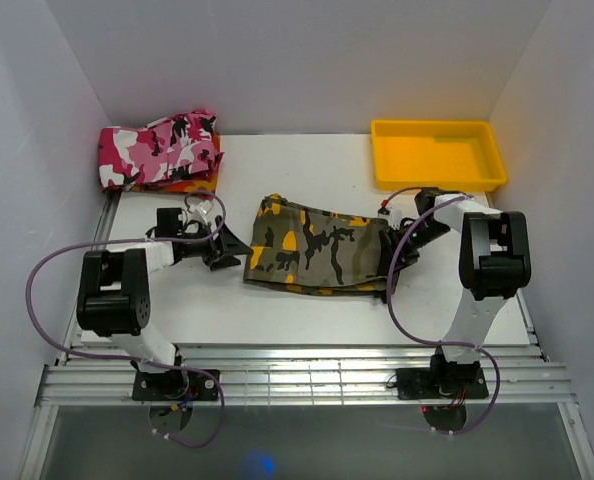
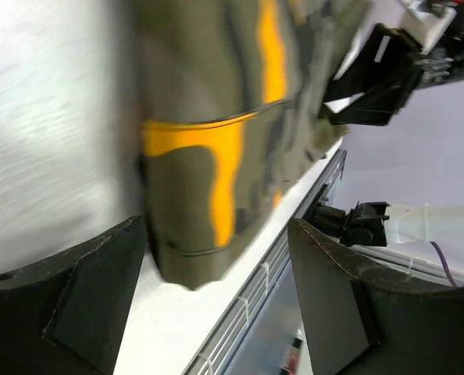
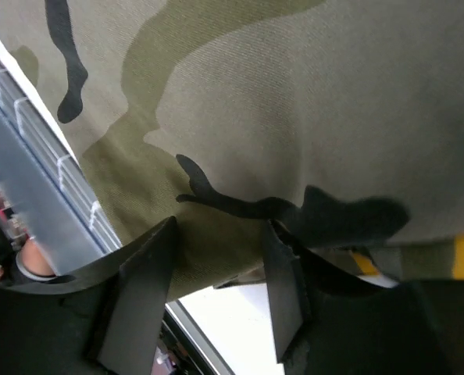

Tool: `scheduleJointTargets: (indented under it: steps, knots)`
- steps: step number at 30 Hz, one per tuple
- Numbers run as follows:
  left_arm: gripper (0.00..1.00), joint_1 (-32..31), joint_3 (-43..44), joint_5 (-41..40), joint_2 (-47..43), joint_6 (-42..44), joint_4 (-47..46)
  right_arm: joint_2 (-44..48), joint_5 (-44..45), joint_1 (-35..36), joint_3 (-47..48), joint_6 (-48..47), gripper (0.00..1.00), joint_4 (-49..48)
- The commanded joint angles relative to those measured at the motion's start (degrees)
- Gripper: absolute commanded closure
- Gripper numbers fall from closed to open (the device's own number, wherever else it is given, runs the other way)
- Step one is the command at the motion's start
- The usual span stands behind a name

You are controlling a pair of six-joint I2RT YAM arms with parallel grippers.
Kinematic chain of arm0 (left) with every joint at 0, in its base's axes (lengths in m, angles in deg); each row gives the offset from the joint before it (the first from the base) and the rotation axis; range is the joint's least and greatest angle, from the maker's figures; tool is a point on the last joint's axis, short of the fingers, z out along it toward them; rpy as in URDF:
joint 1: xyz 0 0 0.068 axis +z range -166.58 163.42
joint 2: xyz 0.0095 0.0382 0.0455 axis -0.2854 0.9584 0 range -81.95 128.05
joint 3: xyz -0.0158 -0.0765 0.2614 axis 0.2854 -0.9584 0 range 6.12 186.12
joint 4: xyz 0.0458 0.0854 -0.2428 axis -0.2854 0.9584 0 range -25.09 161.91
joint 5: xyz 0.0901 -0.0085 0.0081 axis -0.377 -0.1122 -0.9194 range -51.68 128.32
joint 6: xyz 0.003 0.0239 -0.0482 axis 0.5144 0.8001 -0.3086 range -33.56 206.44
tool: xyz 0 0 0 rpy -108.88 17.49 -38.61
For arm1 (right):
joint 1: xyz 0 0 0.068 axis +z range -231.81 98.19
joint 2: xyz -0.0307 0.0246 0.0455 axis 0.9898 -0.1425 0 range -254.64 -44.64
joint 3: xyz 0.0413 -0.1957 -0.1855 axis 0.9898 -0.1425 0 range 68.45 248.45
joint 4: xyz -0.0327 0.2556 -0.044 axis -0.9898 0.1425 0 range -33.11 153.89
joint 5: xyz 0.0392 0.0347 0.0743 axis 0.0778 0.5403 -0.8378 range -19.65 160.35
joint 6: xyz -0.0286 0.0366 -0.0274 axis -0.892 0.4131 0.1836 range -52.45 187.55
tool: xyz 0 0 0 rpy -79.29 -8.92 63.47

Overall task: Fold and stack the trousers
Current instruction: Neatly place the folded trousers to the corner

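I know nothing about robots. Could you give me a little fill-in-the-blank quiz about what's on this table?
1. The camouflage trousers lie in the ___ of the table.
2. The colour of the tray at the back right is ___.
3. The pink garment lies in the back ___ corner.
4. The left gripper, beside the trousers, is ___.

Missing words: middle; yellow; left; open.

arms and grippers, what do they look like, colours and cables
The left arm and right arm mix white links with bulky black joint housings, on black bases. A purple cable loops beside each. The left gripper and right gripper have black wedge-shaped fingers with a pale dotted line along their edges.
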Motion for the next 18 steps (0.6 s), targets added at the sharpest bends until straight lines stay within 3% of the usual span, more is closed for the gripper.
scheduleJointTargets:
  steps: [1,3,6,10,12,17,18]
  knots:
    - [0.16,-0.62,-1.30,-1.76,4.11,1.27,2.25,-0.54,5.68,-0.01,-2.95,-2.19,0.48,-0.02]
    - [0.18,-3.33,-0.60,0.60,7.62,0.75,-0.90,-0.98,6.57,-0.02,-4.89,-2.63,0.51,-0.98]
    - [0.31,-5.00,0.63,5.61,11.84,-4.23,-10.64,-1.07,6.66,0.86,-7.62,-2.98,0.57,-2.04]
    - [0.50,-7.12,8.68,7.21,19.14,-5.75,-12.60,-1.51,5.79,2.61,-7.63,-1.32,0.58,-3.62]
    - [0.55,-6.95,11.87,6.86,22.73,-8.73,-15.93,-2.30,4.38,4.19,-6.84,-0.35,0.59,-3.62]
    - [0.78,-6.24,23.48,8.08,28.82,-13.57,-17.17,0.23,0.95,6.14,0.70,-0.52,0.48,-1.78]
    - [0.73,-5.98,23.75,8.78,28.82,-14.01,-17.35,1.29,1.03,6.22,2.73,-0.44,0.47,-1.69]
